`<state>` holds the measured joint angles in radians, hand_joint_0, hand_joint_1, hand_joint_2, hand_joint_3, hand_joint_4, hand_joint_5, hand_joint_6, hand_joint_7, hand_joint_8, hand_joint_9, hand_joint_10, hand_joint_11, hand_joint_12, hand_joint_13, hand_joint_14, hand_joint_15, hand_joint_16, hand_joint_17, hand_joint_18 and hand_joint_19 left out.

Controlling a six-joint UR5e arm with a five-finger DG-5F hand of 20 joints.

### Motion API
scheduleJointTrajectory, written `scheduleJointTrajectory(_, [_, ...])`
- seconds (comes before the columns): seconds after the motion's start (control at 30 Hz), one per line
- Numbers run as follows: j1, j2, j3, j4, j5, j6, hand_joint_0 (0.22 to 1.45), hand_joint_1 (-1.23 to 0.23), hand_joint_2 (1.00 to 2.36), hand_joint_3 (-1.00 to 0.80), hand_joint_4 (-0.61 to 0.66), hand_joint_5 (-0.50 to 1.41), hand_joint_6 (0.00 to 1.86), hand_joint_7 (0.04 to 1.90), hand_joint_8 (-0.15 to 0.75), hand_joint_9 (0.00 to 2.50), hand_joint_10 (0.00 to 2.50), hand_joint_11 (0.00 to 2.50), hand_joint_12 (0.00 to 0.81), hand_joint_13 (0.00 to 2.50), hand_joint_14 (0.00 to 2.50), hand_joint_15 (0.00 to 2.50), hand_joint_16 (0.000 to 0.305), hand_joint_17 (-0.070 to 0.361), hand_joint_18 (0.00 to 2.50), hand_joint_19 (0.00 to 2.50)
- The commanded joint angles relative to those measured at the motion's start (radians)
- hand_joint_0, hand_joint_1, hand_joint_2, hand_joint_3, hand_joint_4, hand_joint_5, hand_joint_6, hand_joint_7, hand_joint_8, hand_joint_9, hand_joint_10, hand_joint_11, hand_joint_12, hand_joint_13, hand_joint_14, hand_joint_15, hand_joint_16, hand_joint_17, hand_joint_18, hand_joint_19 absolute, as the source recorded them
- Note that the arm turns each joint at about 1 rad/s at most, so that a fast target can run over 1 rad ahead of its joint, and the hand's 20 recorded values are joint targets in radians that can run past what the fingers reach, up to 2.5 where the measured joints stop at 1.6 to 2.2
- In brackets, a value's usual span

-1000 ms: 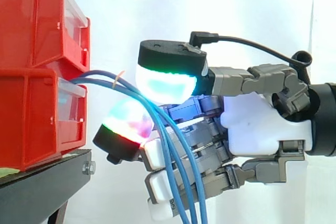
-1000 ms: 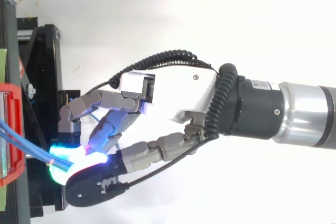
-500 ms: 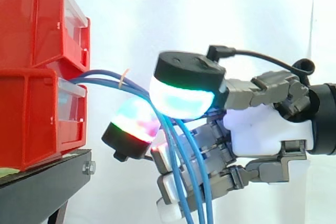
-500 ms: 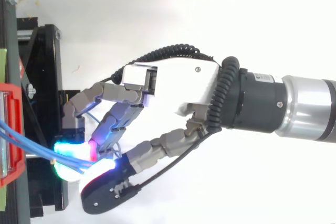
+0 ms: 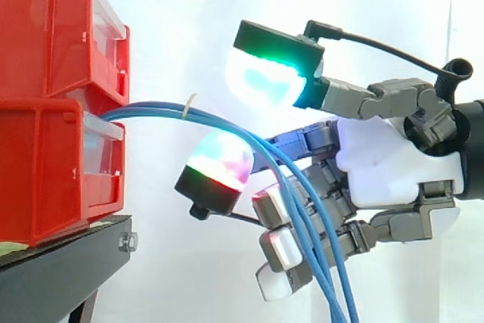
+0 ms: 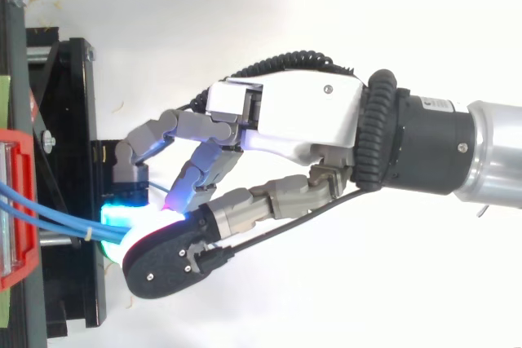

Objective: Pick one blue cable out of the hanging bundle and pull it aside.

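Several blue cables (image 5: 151, 113) leave the lower red bin (image 5: 45, 179) as one bundle, held by a pale tie (image 5: 189, 104). They arc right and drop past the frame's bottom edge. My hand (image 5: 393, 164) reaches in from the right with its fingers curled. The bundle lies over the finger with the red-green pad (image 5: 219, 168) and runs down across the lower fingertips (image 5: 280, 247). A green-cyan thumb pad (image 5: 268, 77) stands a little above the cables. From above, the cables (image 6: 49, 213) end between the glowing pads and the thumb of the hand (image 6: 294, 120).
Two red bins are stacked at the left, the upper one (image 5: 45, 28) over the lower, on a black stand (image 5: 60, 270). In the top view the stand (image 6: 73, 160) runs down the left edge. A white curtain hangs behind.
The hand has moved right, away from the bins, dragging the bundle and its tie with it. The thumb pad has lifted off the cables.
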<state>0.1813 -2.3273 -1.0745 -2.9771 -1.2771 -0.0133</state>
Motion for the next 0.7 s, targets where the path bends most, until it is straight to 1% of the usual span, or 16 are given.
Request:
scheduleJointTrajectory(0.0, [-0.003, 0.002, 0.007, -0.002, -0.001, 0.000, 0.54, -0.61, 1.01, -0.42, 0.11, -0.09, 0.85, 1.11, 0.334, 1.10, 0.02, 0.73, 0.413, 0.95, 0.02, 0.61, 0.051, 0.114, 0.81, 0.65])
scheduleJointTrajectory(0.07, [-0.005, 0.002, 0.008, -0.002, -0.001, 0.000, 0.56, -0.64, 1.01, -0.35, 0.12, -0.10, 0.85, 1.14, 0.332, 1.10, 0.02, 0.73, 0.412, 0.95, 0.02, 0.61, 0.050, 0.112, 0.81, 0.64])
scheduleJointTrajectory(0.1, [-0.006, 0.002, 0.013, -0.002, -0.001, -0.002, 0.56, -0.69, 1.01, -0.27, 0.12, -0.10, 0.85, 1.14, 0.338, 1.09, 0.02, 0.74, 0.422, 0.96, 0.02, 0.61, 0.053, 0.118, 0.84, 0.63])
scheduleJointTrajectory(0.13, [-0.006, 0.002, 0.015, -0.002, -0.001, -0.004, 0.57, -0.71, 1.01, -0.24, 0.12, -0.10, 0.86, 1.13, 0.347, 1.08, 0.02, 0.73, 0.431, 0.97, 0.02, 0.60, 0.055, 0.123, 0.86, 0.61])
scheduleJointTrajectory(0.2, [-0.008, 0.000, 0.015, -0.002, -0.001, -0.005, 0.57, -0.76, 1.01, -0.11, 0.13, -0.11, 0.88, 1.08, 0.371, 1.08, 0.02, 0.73, 0.459, 1.00, 0.02, 0.59, 0.062, 0.140, 0.93, 0.57])
scheduleJointTrajectory(0.3, [-0.008, 0.002, 0.015, -0.002, -0.001, -0.005, 0.57, -0.78, 1.00, -0.04, 0.11, -0.11, 0.89, 1.07, 0.382, 1.07, 0.02, 0.73, 0.470, 1.01, 0.02, 0.59, 0.065, 0.146, 0.95, 0.56])
scheduleJointTrajectory(0.4, [-0.008, 0.002, 0.015, -0.002, -0.001, -0.005, 0.58, -0.80, 1.00, -0.03, 0.05, -0.12, 0.90, 1.05, 0.368, 1.05, 0.02, 0.74, 0.461, 0.99, 0.02, 0.59, 0.064, 0.145, 0.94, 0.55])
scheduleJointTrajectory(0.43, [-0.008, 0.000, 0.015, -0.002, -0.001, -0.005, 0.59, -0.81, 1.00, -0.05, 0.05, -0.12, 0.91, 1.03, 0.367, 1.03, 0.02, 0.75, 0.458, 0.98, 0.02, 0.60, 0.063, 0.142, 0.93, 0.56])
scheduleJointTrajectory(0.47, [-0.008, 0.002, 0.015, -0.002, -0.001, -0.005, 0.62, -0.83, 1.01, -0.11, 0.01, -0.14, 0.91, 1.04, 0.328, 0.98, 0.02, 0.76, 0.414, 0.93, 0.02, 0.61, 0.054, 0.122, 0.85, 0.58])
scheduleJointTrajectory(0.5, [-0.009, 0.000, 0.015, -0.002, -0.001, -0.005, 0.65, -0.85, 1.02, -0.17, -0.02, -0.15, 0.90, 1.12, 0.306, 0.95, 0.02, 0.76, 0.387, 0.90, 0.02, 0.61, 0.048, 0.109, 0.79, 0.59])
scheduleJointTrajectory(0.53, [-0.009, 0.002, 0.015, -0.002, -0.001, -0.005, 0.66, -0.86, 1.02, -0.19, -0.03, -0.15, 0.90, 1.15, 0.302, 0.95, 0.02, 0.76, 0.385, 0.90, 0.02, 0.62, 0.048, 0.108, 0.79, 0.58])
scheduleJointTrajectory(0.6, [-0.009, 0.002, 0.015, -0.002, -0.001, -0.005, 0.71, -0.90, 1.01, -0.33, -0.05, -0.15, 0.91, 1.17, 0.294, 0.94, 0.02, 0.75, 0.385, 0.89, 0.02, 0.60, 0.047, 0.107, 0.79, 0.56])
scheduleJointTrajectory(0.63, [-0.011, 0.000, 0.015, -0.002, -0.001, -0.004, 0.72, -0.90, 1.01, -0.36, -0.06, -0.15, 0.91, 1.17, 0.296, 0.94, 0.02, 0.76, 0.382, 0.89, 0.02, 0.60, 0.047, 0.106, 0.80, 0.55])
scheduleJointTrajectory(0.67, [-0.011, 0.000, 0.015, -0.002, -0.001, -0.004, 0.76, -0.93, 1.00, -0.50, -0.11, -0.16, 0.91, 1.13, 0.289, 0.93, 0.02, 0.76, 0.380, 0.89, 0.02, 0.59, 0.047, 0.105, 0.80, 0.52])
